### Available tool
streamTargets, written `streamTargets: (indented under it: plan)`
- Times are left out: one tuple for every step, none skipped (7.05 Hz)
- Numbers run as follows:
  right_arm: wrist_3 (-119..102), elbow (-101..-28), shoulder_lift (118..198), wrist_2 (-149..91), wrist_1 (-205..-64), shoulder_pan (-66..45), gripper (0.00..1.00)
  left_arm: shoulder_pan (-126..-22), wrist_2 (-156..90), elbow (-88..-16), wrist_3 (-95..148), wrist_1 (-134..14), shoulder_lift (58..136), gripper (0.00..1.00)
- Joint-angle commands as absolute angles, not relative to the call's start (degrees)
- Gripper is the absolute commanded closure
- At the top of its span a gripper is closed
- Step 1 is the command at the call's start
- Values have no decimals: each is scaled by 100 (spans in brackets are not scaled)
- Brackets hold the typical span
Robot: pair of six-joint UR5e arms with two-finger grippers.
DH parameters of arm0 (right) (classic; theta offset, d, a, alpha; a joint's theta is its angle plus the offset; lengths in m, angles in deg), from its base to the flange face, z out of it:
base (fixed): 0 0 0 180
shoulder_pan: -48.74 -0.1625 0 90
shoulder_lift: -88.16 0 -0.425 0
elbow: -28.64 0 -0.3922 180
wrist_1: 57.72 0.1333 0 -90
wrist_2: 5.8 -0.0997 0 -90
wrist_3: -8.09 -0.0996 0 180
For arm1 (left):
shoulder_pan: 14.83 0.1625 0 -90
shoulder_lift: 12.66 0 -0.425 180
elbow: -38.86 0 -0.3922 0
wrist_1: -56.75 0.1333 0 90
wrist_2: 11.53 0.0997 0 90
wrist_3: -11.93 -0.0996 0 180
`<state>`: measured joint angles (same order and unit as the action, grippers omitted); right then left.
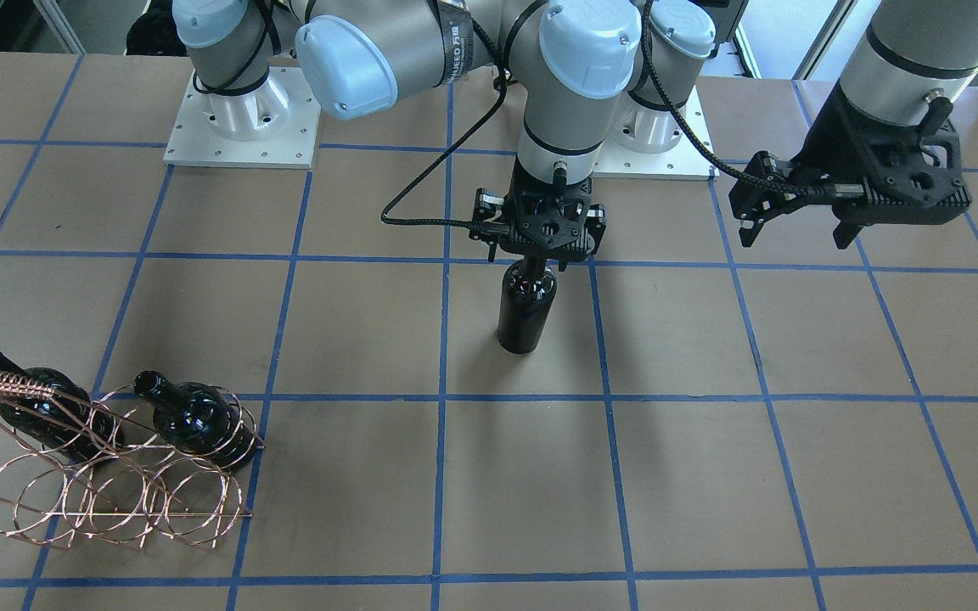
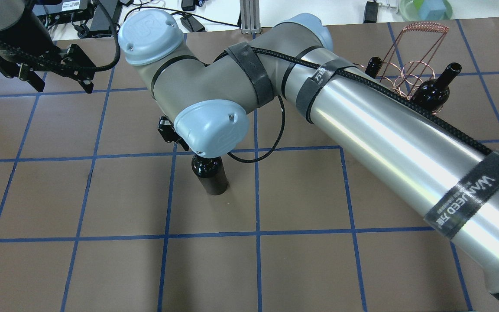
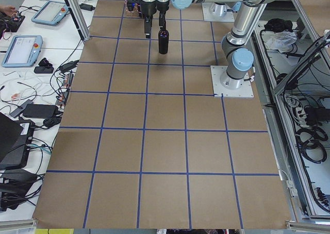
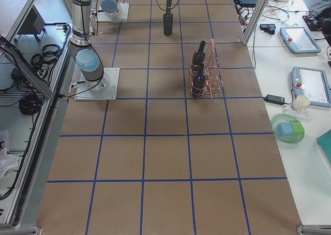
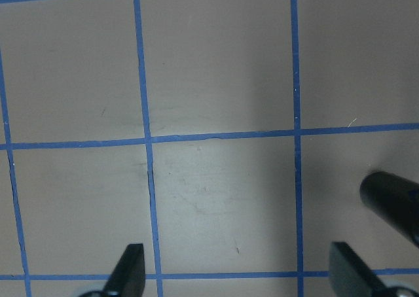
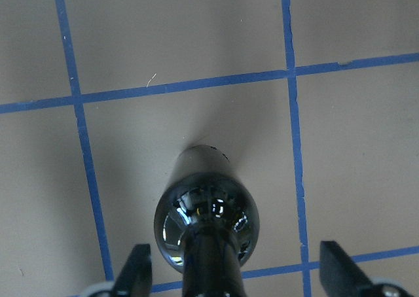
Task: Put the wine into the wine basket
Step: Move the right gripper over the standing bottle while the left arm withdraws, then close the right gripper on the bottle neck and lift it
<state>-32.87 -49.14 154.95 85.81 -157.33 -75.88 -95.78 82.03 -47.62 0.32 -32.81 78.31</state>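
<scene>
A near-black wine bottle (image 1: 527, 305) stands upright on the table's middle, also in the overhead view (image 2: 209, 173) and right wrist view (image 6: 206, 218). My right gripper (image 1: 538, 257) is open directly above it, fingers (image 6: 136, 267) wide on either side of the neck without touching. My left gripper (image 1: 797, 231) is open and empty, held above the table off to the side; its wrist view (image 5: 239, 271) shows table and part of the bottle at the right edge. The copper wire wine basket (image 1: 115, 501) stands far on my right, with two like bottles (image 1: 39, 399) (image 1: 200, 420) lying in its rings.
The arms' white base plates (image 1: 243, 127) are at the robot's edge of the table. The right arm's long link (image 2: 405, 143) spans the overhead view's right half. A bench with tablets (image 4: 305, 85) and cables runs along the table's side opposite the arms' bases.
</scene>
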Motion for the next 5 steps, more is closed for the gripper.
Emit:
streamTargets:
  plan:
    - [-3252, -4914, 15486, 8412, -15826, -7580, 32, -9578, 8164, -4780, 32, -3264, 7831, 0]
    - [-3252, -4914, 15478, 8386, -15853, -7580, 52, -9578, 8164, -4780, 32, -3273, 7831, 0]
    - [-3252, -4914, 15478, 8377, -15844, -7580, 59, -9578, 8172, -4780, 32, -3273, 7822, 0]
    - [-3225, -4923, 15478, 8281, -15827, -7580, 61, -9578, 8181, -4789, 32, -3281, 7813, 0]
    - [-3095, -4923, 15469, 8184, -15827, -7580, 62, -9587, 7912, -4789, 32, -3281, 7796, 0]
